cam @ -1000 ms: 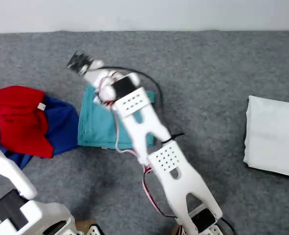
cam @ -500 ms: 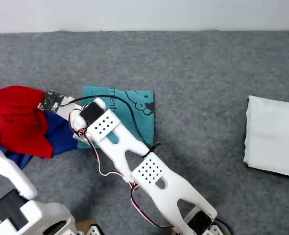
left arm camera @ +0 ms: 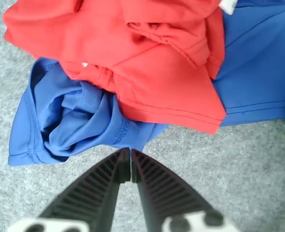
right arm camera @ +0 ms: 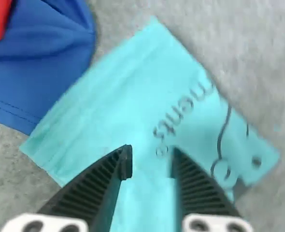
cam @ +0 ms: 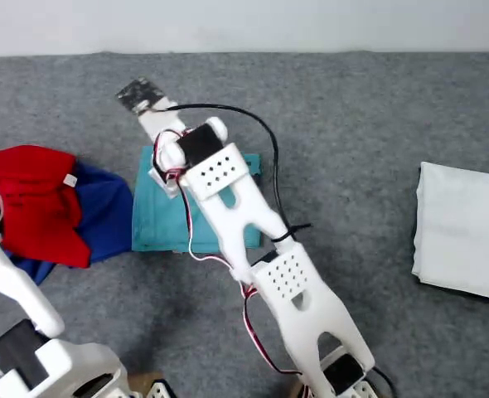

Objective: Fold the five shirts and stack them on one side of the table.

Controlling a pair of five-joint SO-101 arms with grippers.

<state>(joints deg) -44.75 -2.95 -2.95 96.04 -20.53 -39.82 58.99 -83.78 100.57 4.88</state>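
The grey bench (cam: 352, 108) carried four shirts and two white arms. The right arm (cam: 253, 224) stretched from the near edge diagonally across the middle. The left arm (cam: 12, 290) stood at the near left corner.

One white shirt (cam: 464, 232) lay folded at the right edge, well apart from the rest. Its long axis ran from near to far, slightly tilted.

One teal shirt (cam: 157, 215) lay folded flat left of centre, print side up. It was a little wider across the bench than deep, with its edges square to the bench.

One red shirt (cam: 33, 199) was crumpled at the left edge, lying on one blue shirt (cam: 104, 211), also unfolded. The blue one touched the teal one's left edge. Neither heap showed a clear axis.

The right hand (right arm camera: 149, 162) was over the teal shirt with its fingers parted and nothing between them. The left hand (left arm camera: 130, 166) had its fingers pressed together, gripping nothing, with the tips just short of the blue shirt's hem.
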